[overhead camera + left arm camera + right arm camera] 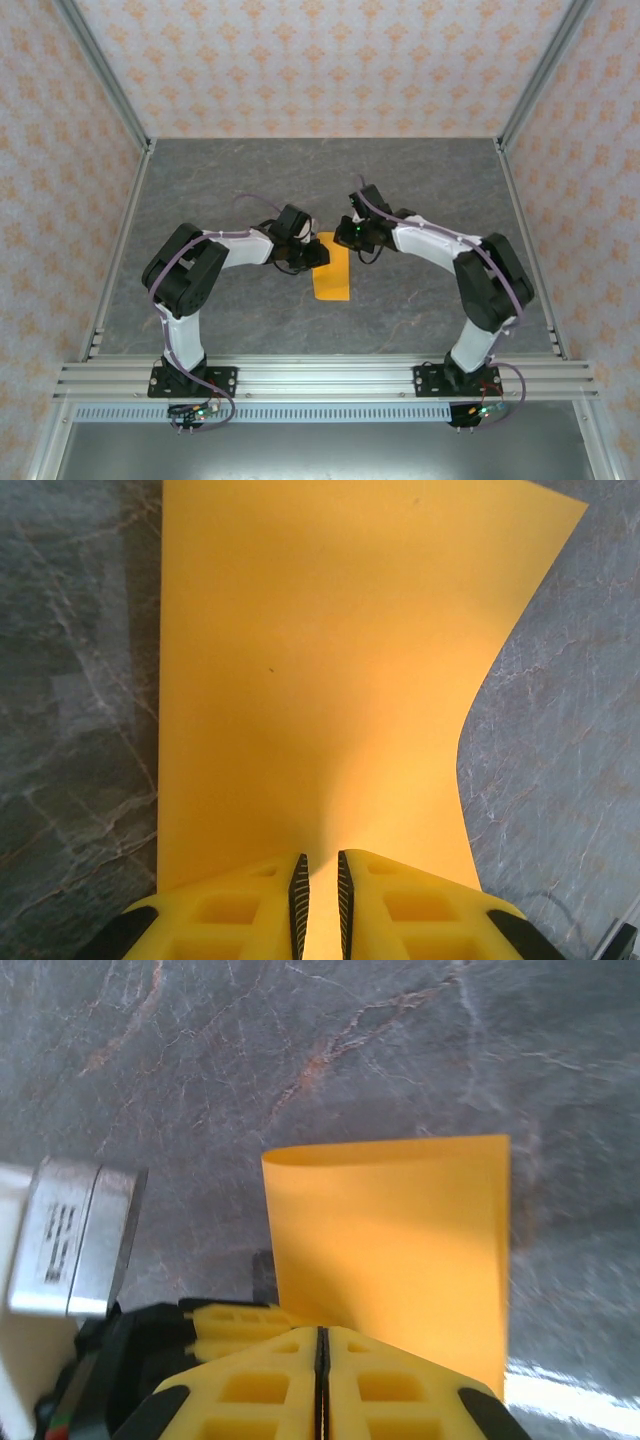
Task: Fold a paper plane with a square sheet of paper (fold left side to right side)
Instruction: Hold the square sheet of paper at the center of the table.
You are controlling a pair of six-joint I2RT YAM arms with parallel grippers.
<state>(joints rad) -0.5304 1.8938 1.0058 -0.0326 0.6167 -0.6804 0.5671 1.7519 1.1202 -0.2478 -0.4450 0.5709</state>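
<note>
Left gripper (320,865) bottom centre, jaws a slit apart at the square sheet of paper (310,680), grip unclear. Right gripper (322,1335) bottom centre, jaws pressed together above sheet's upper end. Sheet mid-frame in top view, on grey table (250,180).

left arm (185,290), right arm (485,285): white links, black joint housings, purple cable (157,300) run along each, black base plates (195,381). left claw (321,865): yellow fingers (230,910), square pockets, black ribbed pads (298,900). right claw (322,1335): same yellow moulding.
</note>
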